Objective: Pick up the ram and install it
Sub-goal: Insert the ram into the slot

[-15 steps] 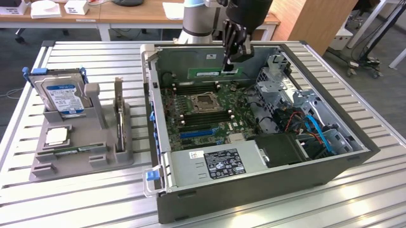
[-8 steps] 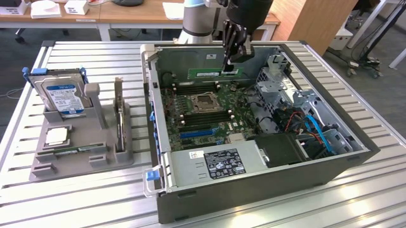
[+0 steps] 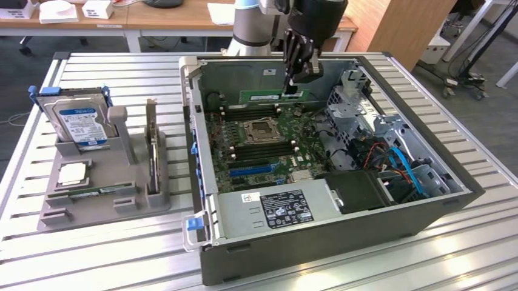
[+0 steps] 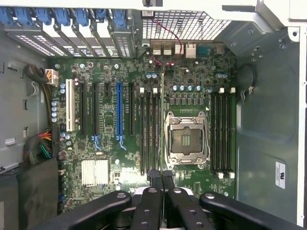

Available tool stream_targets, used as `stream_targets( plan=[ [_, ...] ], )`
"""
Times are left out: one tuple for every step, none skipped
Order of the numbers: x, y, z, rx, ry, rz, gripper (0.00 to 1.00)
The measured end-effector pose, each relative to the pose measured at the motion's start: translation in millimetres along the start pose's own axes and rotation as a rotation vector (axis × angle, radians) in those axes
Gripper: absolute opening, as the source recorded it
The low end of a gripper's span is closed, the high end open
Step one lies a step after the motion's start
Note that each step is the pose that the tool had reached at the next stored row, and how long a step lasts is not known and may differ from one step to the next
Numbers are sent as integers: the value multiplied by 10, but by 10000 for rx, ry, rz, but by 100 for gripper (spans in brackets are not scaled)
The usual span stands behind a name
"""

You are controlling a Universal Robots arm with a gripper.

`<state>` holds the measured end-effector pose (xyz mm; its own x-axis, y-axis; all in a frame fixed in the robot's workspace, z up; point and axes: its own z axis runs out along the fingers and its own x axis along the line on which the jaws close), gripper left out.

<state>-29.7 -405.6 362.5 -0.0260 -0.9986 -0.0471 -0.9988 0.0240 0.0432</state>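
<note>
Gripper [image 3: 293, 90] clamped on the ram [image 3: 261, 96], upper centre of the exterior view over the motherboard's DIMM slots [image 3: 242, 113]; I'd square it parallel to one slot, match the notch, press straight down evenly.

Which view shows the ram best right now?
The exterior view. There the ram shows its long green face, held by the gripper above the motherboard. The wrist view catches the ram edge-on, as a thin line running out from the gripper over the memory slots.
</note>
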Motion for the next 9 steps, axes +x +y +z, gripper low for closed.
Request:
stream_targets(
  plan=[
    [1, -1, 10, -1, 1, -1, 11],
    [1, -1, 20, -1, 1, -1, 11],
    [2, -1, 31, 0, 1, -1, 11],
    [2, -2, 42, -1, 2, -1, 11],
    [3, -2, 52, 0, 2, -1, 11],
    [3, -3, 64, -1, 1, -1, 11],
    [4, -4, 76, 0, 1, -1, 11],
    [4, -4, 86, 0, 1, 0, 11],
    [5, -4, 97, 0, 1, 0, 11]
  ],
)
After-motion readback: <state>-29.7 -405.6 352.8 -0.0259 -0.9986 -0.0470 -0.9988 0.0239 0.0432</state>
